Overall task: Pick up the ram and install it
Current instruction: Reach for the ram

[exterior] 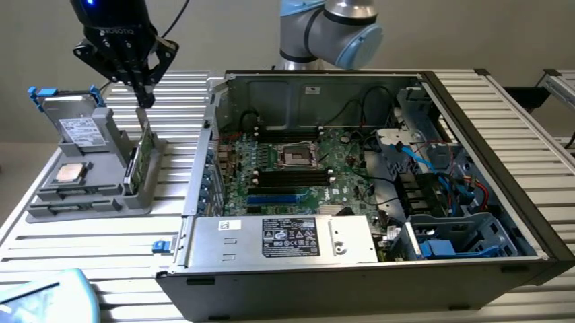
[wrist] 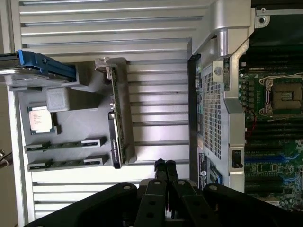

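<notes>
Black end effector [wrist: 165,165]: fingers pressed together, empty, hanging over the grey plastic parts tray [exterior: 90,208] and clear of the long thin dark-green ram stick [exterior: 142,161]. The stick stands on edge in the tray on the slatted metal counter [exterior: 108,256]. A good pick likely needs fingers spread, centred across the thin faces, then a straight lift. Ram chips unreadable; two narrow tray strips [wrist: 66,144] ambiguous. Latch state of the black memory slots [exterior: 287,178] in the open black computer case [exterior: 359,296] is unclear.

Slatted metal table and its load.
The table [exterior: 175,87] carries a grey parts holder [exterior: 85,205] on the exterior view's left, with an open computer case [exterior: 359,286] just beside it on the right. A small blue clip [exterior: 161,246] sits at the case's front corner.
</notes>
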`<act>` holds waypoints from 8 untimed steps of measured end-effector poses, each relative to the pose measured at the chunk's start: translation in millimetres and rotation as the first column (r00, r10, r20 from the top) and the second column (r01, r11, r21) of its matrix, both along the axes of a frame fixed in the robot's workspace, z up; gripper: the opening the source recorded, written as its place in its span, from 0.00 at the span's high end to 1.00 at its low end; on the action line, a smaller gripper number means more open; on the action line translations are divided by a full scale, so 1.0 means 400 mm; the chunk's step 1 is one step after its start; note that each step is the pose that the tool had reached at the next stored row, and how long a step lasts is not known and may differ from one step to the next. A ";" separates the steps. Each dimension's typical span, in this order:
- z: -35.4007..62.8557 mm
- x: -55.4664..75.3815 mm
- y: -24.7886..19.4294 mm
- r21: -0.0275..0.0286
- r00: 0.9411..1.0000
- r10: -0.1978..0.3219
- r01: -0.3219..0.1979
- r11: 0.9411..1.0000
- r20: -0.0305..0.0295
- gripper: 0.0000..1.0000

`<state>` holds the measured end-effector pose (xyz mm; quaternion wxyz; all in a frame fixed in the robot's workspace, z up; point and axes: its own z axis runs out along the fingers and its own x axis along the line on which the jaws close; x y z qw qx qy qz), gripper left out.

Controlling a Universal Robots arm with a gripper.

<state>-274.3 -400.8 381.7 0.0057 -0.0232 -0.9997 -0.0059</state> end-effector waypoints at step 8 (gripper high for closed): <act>-0.007 -0.035 -0.004 -0.002 1.000 0.010 -0.010 1.000 -0.004 0.90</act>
